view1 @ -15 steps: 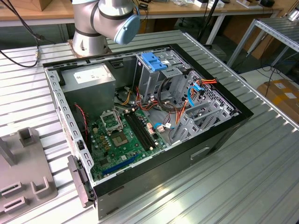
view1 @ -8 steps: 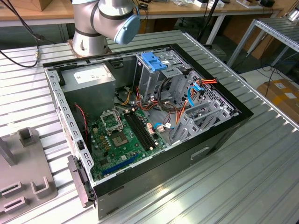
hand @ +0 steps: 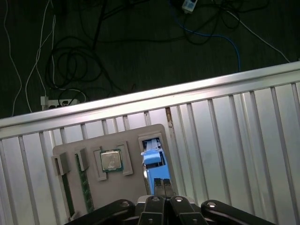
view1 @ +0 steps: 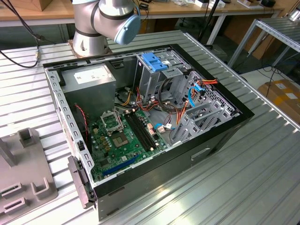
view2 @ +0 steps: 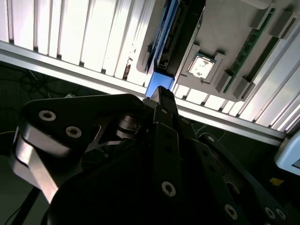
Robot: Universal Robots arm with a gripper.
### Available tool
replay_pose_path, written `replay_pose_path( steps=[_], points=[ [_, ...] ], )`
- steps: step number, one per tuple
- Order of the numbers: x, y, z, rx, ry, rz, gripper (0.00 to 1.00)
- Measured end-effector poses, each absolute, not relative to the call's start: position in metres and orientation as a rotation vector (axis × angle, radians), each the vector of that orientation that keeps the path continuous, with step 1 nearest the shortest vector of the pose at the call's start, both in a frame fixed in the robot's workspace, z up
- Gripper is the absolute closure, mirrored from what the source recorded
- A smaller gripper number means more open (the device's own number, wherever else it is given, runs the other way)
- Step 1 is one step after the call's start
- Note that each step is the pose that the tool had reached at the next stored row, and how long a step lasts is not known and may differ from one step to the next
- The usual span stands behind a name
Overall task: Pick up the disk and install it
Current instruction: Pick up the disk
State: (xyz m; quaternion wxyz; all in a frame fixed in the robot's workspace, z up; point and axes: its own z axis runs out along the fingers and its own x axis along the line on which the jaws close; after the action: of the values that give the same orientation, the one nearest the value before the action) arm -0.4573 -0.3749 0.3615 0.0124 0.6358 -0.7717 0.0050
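Although the black gripper's [hand: 162,183] jaws were pressed together on nothing, its tips hung just over the flat black rectangular metal disk with its blue plastic bracket [hand: 152,159]. The disk stood on edge in a slot of the grey moulded tray [hand: 126,187], beside a square silver processor chip [hand: 111,161]. It was judged rigid, weighty and shock-sensitive, best pinched across its flat faces. Its long axis followed the slot, towards the tray's rim.

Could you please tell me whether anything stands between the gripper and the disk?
Nothing visible does. In the first wrist view the gripper is right at the disk, which stands on edge in a slot of the grey tray; the processor sits in a separate recess.
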Motion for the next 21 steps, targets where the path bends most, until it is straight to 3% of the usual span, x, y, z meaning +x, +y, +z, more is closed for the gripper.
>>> replay_pose_path(
  steps=[21],
  points=[
    [-0.4625,-0.3749,0.3565,2.008,-2.401,0.033,0.89]
  ],
)
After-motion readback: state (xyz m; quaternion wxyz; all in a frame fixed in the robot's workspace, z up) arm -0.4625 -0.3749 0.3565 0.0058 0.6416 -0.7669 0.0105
